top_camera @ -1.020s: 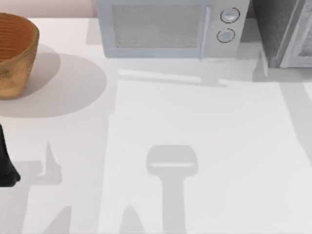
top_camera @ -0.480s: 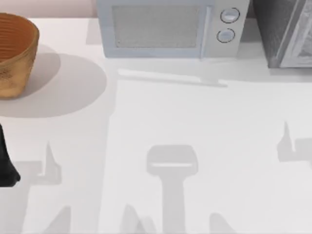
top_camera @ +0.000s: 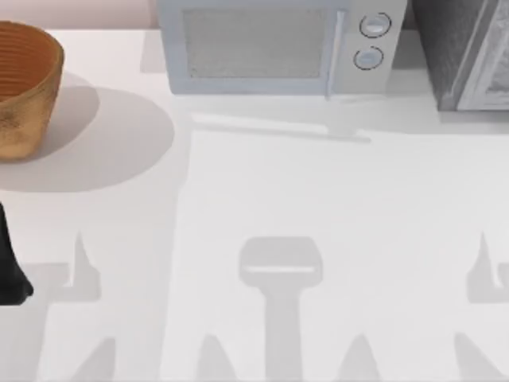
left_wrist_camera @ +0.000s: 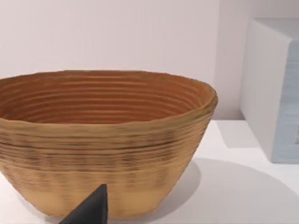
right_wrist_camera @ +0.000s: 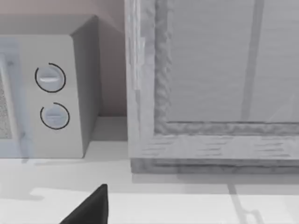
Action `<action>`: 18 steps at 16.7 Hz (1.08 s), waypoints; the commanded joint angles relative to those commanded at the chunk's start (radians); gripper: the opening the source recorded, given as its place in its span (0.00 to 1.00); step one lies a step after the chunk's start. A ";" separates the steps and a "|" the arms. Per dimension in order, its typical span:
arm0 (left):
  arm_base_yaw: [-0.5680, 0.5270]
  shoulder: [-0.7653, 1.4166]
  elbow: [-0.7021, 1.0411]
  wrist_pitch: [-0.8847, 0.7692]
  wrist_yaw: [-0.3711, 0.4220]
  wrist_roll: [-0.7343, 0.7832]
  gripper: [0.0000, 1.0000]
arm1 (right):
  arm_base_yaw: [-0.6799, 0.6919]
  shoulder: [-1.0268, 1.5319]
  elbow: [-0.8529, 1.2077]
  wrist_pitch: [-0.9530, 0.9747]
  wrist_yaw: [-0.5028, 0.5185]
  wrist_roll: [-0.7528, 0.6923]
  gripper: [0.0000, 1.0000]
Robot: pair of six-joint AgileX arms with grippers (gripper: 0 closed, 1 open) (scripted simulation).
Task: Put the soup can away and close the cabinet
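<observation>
While left arm (top_camera: 9,267) sits parked at table's (top_camera: 318,199) left edge, cabinet (top_camera: 465,56) stands at far right corner, pale framed door panel (right_wrist_camera: 215,79) flush with its front in right wrist view. Microwave (top_camera: 278,48) stands just left of cabinet, two knobs on its right side. Woven basket (top_camera: 24,87) sits at far left. Finger state of both grippers: cannot tell. Soup can location: cannot tell.
</observation>
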 joint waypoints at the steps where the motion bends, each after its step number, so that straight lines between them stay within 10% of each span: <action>1: 0.000 0.000 0.000 0.000 0.000 0.000 1.00 | 0.000 0.000 -0.001 0.000 0.000 0.000 1.00; 9: 0.000 0.000 0.000 0.000 0.000 0.000 1.00 | -0.054 0.069 0.020 0.059 -0.055 0.001 1.00; 18: 0.000 0.000 0.000 0.000 0.000 0.000 1.00 | -0.501 0.741 0.179 0.578 -0.495 0.010 1.00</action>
